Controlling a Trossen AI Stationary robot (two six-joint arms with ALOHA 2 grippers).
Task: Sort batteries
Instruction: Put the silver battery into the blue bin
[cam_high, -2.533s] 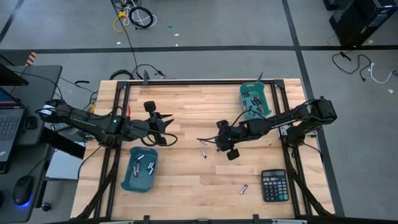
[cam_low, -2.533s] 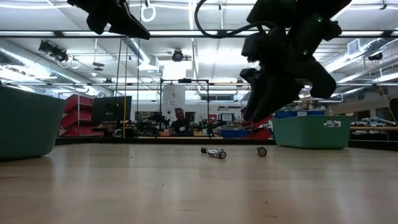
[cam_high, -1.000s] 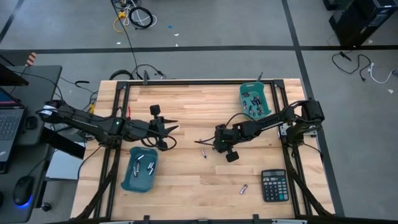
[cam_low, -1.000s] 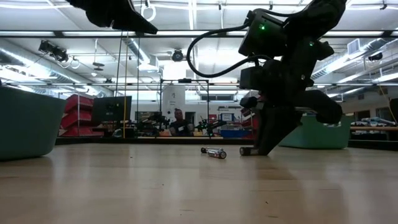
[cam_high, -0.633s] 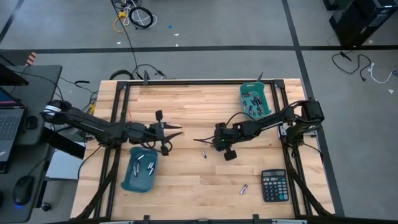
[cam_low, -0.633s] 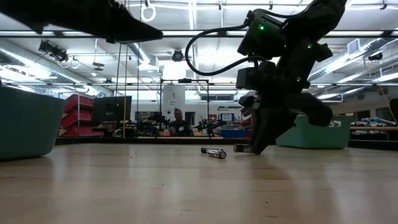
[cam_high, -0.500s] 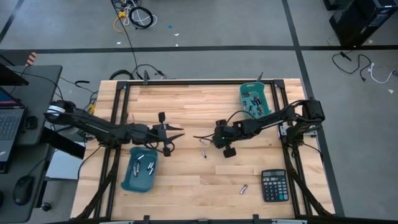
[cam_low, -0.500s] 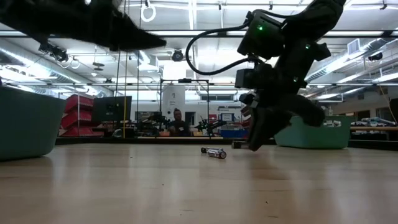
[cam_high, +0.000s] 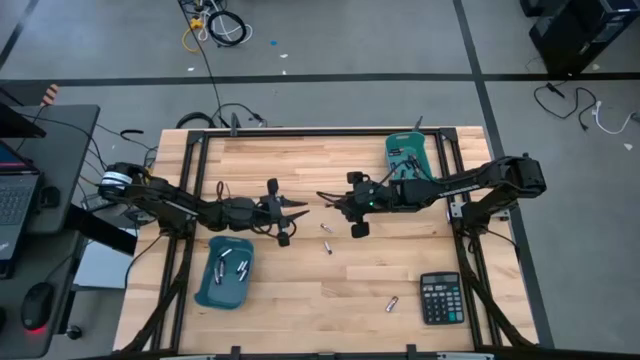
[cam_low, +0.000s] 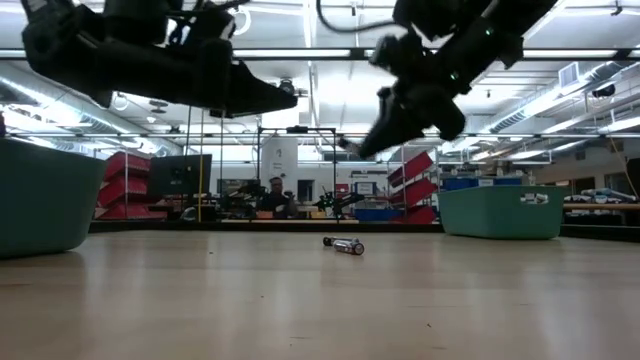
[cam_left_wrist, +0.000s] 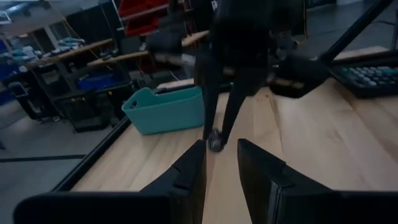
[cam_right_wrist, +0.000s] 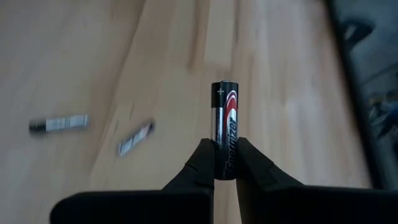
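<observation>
- The right gripper (cam_high: 325, 198) is hanging above the middle of the table (cam_high: 300, 300), its fingers (cam_right_wrist: 204, 163) pinching a black and silver battery (cam_right_wrist: 224, 129) by its lower half, plus end outward.
- The left gripper (cam_high: 303, 211) is hanging just beside it over the table's middle, tips facing the right one, with a narrow gap showing between its fingers (cam_left_wrist: 194, 169) and nothing in it.
- Bare wood is lying open across the table's near half; two loose batteries (cam_high: 327, 247) below the grippers, another one (cam_high: 392, 302) near the front edge and a calculator (cam_high: 440, 298) at the front right corner are sitting there.
- A teal bin (cam_high: 224, 272) holding several batteries is sitting near the left edge; a second bin (cam_high: 410, 160) with batteries is standing at the far right corner.
- The low view is showing both arms lifted well clear of the wood, and two batteries (cam_low: 344, 245) lying flat beneath them.
- Only the right wrist view is showing the held battery clearly, with two more lying blurred on the wood below it.
- The left wrist view is looking at the right arm, with a bin (cam_left_wrist: 166, 109) behind it.
</observation>
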